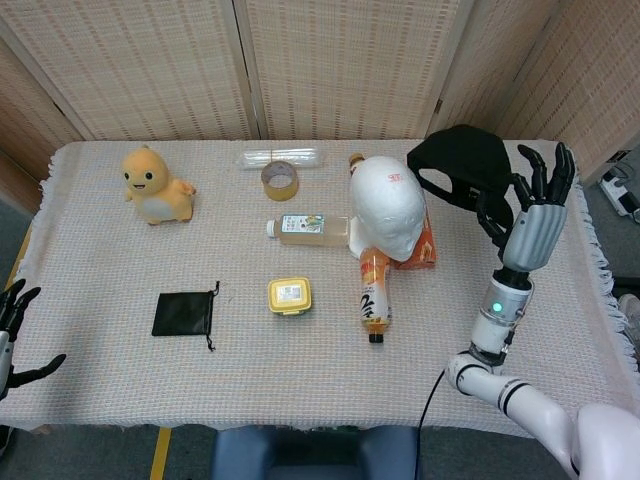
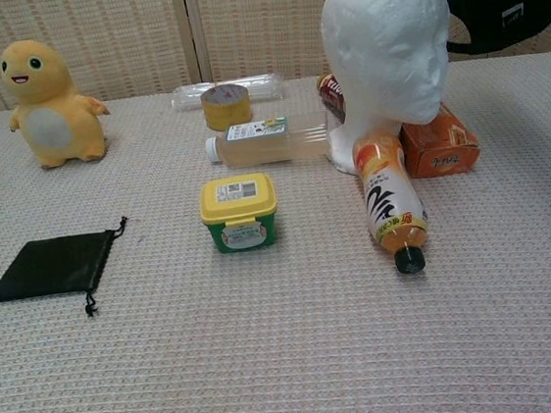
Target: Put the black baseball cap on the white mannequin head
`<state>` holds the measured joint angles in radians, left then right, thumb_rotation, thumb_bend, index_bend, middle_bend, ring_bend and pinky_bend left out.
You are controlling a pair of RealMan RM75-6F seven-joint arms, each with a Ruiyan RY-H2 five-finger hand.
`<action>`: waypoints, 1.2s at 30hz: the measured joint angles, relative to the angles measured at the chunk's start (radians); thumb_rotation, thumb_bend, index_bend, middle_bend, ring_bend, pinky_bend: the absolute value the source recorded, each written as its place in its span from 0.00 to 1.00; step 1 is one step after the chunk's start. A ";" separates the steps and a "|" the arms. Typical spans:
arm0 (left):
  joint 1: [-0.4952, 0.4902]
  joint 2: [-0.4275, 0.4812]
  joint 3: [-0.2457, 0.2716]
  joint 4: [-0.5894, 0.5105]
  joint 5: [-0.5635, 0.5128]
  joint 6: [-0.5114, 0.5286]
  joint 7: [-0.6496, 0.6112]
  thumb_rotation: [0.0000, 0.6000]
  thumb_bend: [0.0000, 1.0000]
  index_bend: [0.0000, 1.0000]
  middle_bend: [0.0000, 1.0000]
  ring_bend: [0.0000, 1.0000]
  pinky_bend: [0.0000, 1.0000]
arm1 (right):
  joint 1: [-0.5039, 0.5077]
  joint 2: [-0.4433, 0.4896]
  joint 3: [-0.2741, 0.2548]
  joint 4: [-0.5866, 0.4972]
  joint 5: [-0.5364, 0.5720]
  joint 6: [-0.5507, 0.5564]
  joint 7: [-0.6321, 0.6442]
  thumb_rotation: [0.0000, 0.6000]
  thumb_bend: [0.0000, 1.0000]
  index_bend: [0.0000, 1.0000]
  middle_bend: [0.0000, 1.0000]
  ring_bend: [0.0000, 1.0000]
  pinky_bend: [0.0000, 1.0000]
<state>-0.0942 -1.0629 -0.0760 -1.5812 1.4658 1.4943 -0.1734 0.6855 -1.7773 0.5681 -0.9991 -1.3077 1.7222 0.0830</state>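
The step in hand is the carrying of the black baseball cap (image 1: 457,160) toward the white mannequin head (image 1: 388,209); the cap is lifted off the bench (image 1: 120,300) and not yet on the head. The right hand (image 1: 530,215) holds the cap at its right edge, with the upper fingers (image 1: 556,168) spread and the lower ones curled toward the fabric; the exact pinch is hidden behind the cap. The cap hangs to the left of this hand, just to the upper right of the mannequin head and above it in the chest view. The next move probably calls for bringing the cap over the crown and lowering it with the opening down. The left hand (image 1: 12,335) is far left of the mannequin head, spread, holding nothing
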 measured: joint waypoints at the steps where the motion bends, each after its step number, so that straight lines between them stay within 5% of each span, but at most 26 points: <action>1: -0.001 -0.001 -0.002 0.001 -0.004 -0.002 0.001 1.00 0.19 0.12 0.00 0.00 0.10 | 0.016 0.008 0.004 -0.030 -0.007 0.001 -0.030 1.00 0.34 0.90 0.23 0.00 0.00; 8: -0.006 -0.002 -0.005 0.003 -0.008 -0.012 -0.001 1.00 0.19 0.12 0.00 0.00 0.10 | 0.112 0.002 -0.015 -0.145 -0.078 0.000 -0.170 1.00 0.34 0.90 0.23 0.00 0.00; 13: -0.002 0.005 -0.005 -0.001 -0.005 -0.006 -0.012 1.00 0.19 0.12 0.00 0.00 0.10 | 0.135 -0.042 -0.081 -0.147 -0.122 -0.006 -0.240 1.00 0.34 0.90 0.23 0.00 0.00; 21: 0.008 0.024 -0.002 -0.008 0.009 0.012 -0.046 1.00 0.19 0.12 0.00 0.00 0.10 | 0.099 -0.097 -0.191 -0.069 -0.146 -0.036 -0.253 1.00 0.33 0.90 0.23 0.00 0.00; 30: 0.011 0.029 -0.001 -0.008 0.013 0.015 -0.059 1.00 0.19 0.11 0.00 0.00 0.10 | 0.069 -0.128 -0.243 0.055 -0.143 -0.108 -0.209 1.00 0.32 0.89 0.24 0.01 0.00; 32: 0.011 0.029 -0.003 -0.008 0.010 0.016 -0.059 1.00 0.19 0.11 0.00 0.00 0.10 | 0.062 -0.128 -0.244 0.057 -0.143 -0.107 -0.191 1.00 0.30 0.77 0.23 0.01 0.00; 36: 0.012 0.027 -0.004 -0.007 0.008 0.015 -0.055 1.00 0.19 0.11 0.00 0.00 0.10 | 0.035 -0.094 -0.257 0.022 -0.148 -0.105 -0.178 1.00 0.22 0.13 0.08 0.00 0.00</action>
<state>-0.0827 -1.0356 -0.0800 -1.5878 1.4736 1.5097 -0.2287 0.7200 -1.8711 0.3111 -0.9772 -1.4559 1.6168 -0.0951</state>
